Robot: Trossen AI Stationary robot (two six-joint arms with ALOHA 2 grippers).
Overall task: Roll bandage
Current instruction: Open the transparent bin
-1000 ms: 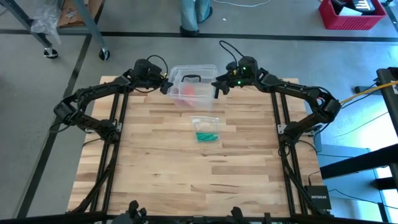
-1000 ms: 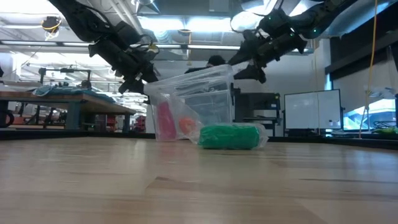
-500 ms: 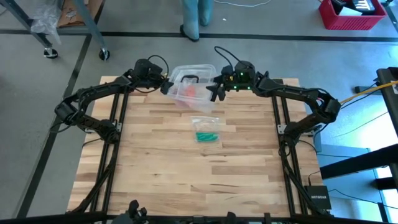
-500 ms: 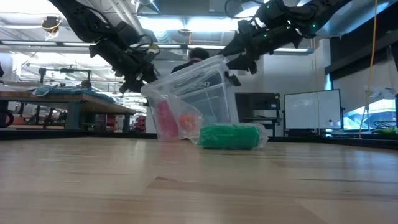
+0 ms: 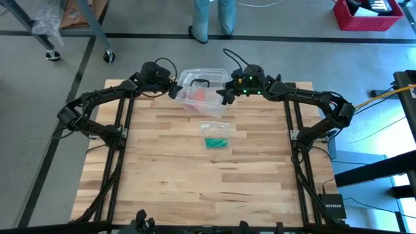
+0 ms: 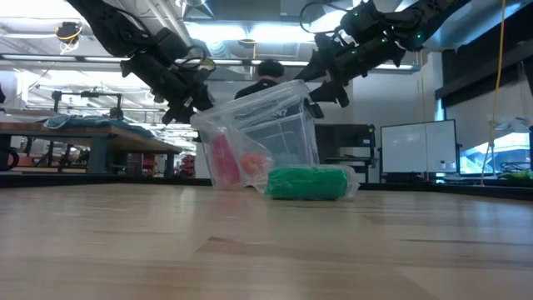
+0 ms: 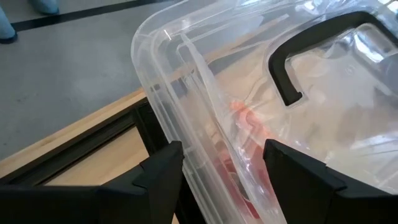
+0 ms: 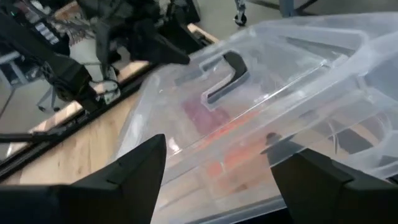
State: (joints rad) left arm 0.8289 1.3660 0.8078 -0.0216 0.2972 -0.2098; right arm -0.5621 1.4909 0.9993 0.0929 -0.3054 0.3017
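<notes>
The green bandage [image 5: 215,142] [image 6: 306,182] lies on the table's middle inside a thin clear wrapper [image 5: 214,129]; no gripper touches it. Behind it, at the far edge, a clear plastic box [image 5: 201,90] [image 6: 279,125] with a black handle [image 5: 198,82] stands tilted, its right end raised. Pink and orange things show through its wall. My left gripper [image 5: 174,91] [image 6: 185,108] is open at the box's left end. My right gripper [image 5: 224,94] [image 6: 321,87] is open at its right end. My left gripper meets the box's left end at the rim [image 7: 186,140], which runs between its two open fingers and past both. It comes slanting down from the table's left. The fingers hide the touching spot. The box's lower left corner [image 6: 208,185] is down at table height. My right gripper meets the box's raised right end [image 8: 249,155] near the top rim, slanting down from the table's right. The box spreads past both open fingers, so nothing is pinched. The fingertips [image 8: 155,155] hide the exact touching spot.
A person [image 5: 209,16] stands just beyond the table's far edge, behind the box. A red crate [image 5: 367,14] sits on the floor at the far right. Bare wooden tabletop [image 5: 208,188] stretches from the bandage to the near edge.
My right gripper has moved toward the table's left edge against the box's right end. The box has tipped further, its right end rising while its left end has stayed by my left gripper. The bandage has not moved.
</notes>
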